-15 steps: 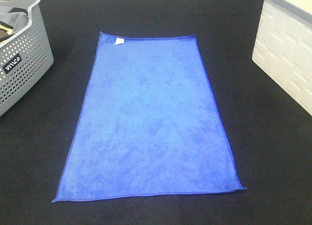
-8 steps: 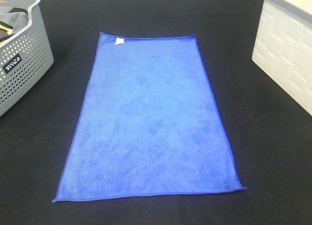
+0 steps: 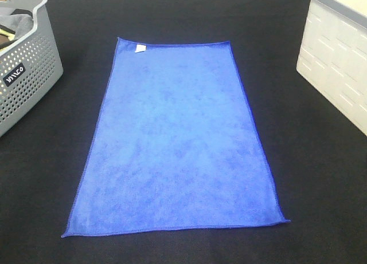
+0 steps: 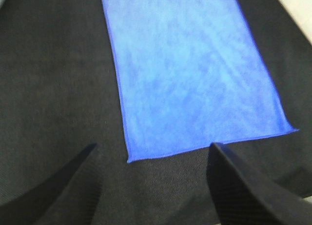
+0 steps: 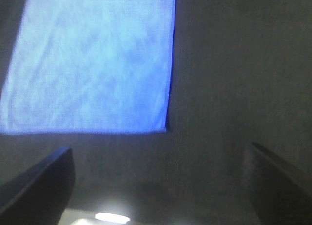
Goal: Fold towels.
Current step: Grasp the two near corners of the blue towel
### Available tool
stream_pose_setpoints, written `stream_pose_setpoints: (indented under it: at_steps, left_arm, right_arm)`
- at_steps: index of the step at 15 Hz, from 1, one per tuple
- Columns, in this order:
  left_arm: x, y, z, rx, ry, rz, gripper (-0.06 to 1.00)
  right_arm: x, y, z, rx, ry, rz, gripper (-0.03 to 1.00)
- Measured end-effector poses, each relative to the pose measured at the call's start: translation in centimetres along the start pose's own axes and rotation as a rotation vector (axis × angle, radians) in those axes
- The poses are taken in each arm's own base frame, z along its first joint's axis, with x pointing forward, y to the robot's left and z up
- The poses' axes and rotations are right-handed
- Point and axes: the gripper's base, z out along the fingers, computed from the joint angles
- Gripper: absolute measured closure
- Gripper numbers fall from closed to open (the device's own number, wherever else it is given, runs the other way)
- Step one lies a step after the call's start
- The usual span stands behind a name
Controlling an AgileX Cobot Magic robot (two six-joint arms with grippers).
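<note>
Lying flat: one towel, between one basket and one crate. Left end effector and right end effector gape empty.

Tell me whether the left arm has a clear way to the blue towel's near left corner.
Probably yes. The left hand is open, the towel lies flat with its corner just ahead, and nothing sits on the black cloth between them.

Staged test bench, prob. lab: black cloth tabletop w/ grey perforated basket, white plastic crate.
</note>
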Motion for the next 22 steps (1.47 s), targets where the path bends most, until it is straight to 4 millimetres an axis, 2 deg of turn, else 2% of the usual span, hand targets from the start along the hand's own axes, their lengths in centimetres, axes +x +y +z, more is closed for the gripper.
stream_pose_setpoints:
  at_steps: [3,5,6,9,11,14,15,16,17,22]
  left_arm:
    - [-1.3,1.1,3.9,-0.025,0.117,-0.073,0.35]
    - [-1.7,2.0,7.0,-0.037,0.202,-0.139,0.35]
    - [-1.7,2.0,7.0,-0.037,0.202,-0.139,0.35]
    - [-1.3,3.3,11.4,-0.026,0.334,-0.209,0.35]
    - [-0.9,4.0,13.5,-0.022,0.377,-0.220,0.35]
    - [0.0,5.2,16.1,-0.029,0.437,-0.226,0.34]
    - [0.5,5.7,17.3,-0.029,0.461,-0.232,0.30]
    - [0.8,5.9,18.0,-0.017,0.468,-0.245,0.28]
    - [0.8,5.9,18.0,-0.017,0.468,-0.245,0.28]
    - [2.7,6.8,21.6,0.045,0.506,-0.262,0.26]
  right_arm:
    - [-1.2,-0.7,3.4,-0.004,0.149,0.021,0.10]
    - [-1.9,-1.2,6.5,-0.027,0.245,0.027,0.10]
    - [-1.9,-1.2,6.5,-0.027,0.245,0.027,0.10]
    - [-2.1,-1.9,10.5,-0.060,0.348,0.048,0.10]
    - [-2.1,-2.3,12.6,-0.088,0.378,0.067,0.10]
    - [-2.0,-2.6,15.2,-0.130,0.385,0.077,0.11]
    - [-1.8,-2.9,16.4,-0.141,0.396,0.084,0.11]
    - [-1.6,-3.1,17.3,-0.148,0.406,0.089,0.11]
    - [-1.6,-3.1,17.3,-0.148,0.406,0.089,0.11]
    - [0.0,-4.0,21.1,-0.190,0.459,0.111,0.15]
